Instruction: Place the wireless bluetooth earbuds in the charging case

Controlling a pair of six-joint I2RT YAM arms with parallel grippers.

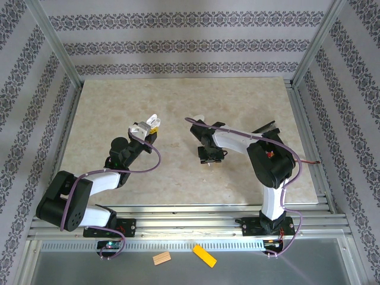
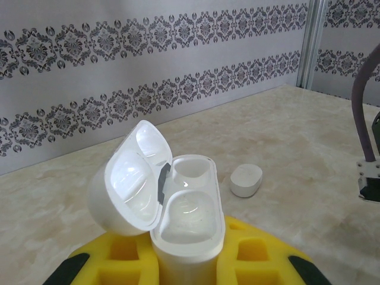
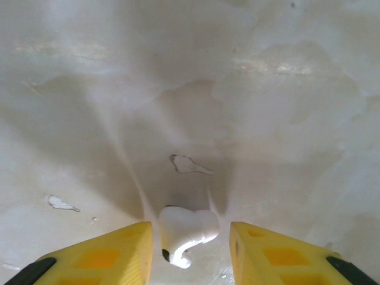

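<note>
Earbud (image 3: 181, 230) lies inside spread right pincer (image 3: 191, 233) — seemingly untouched; left pincer (image 2: 187, 252) pinches open case (image 2: 189, 199).

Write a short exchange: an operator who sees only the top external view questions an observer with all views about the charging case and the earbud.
Operator: Is the charging case in the left gripper open?
Observer: Yes, its lid stands open and both wells are empty.
Operator: What is under the right gripper?
Observer: One earbud lies on the table between the open fingers, with a gap on each side.
</note>
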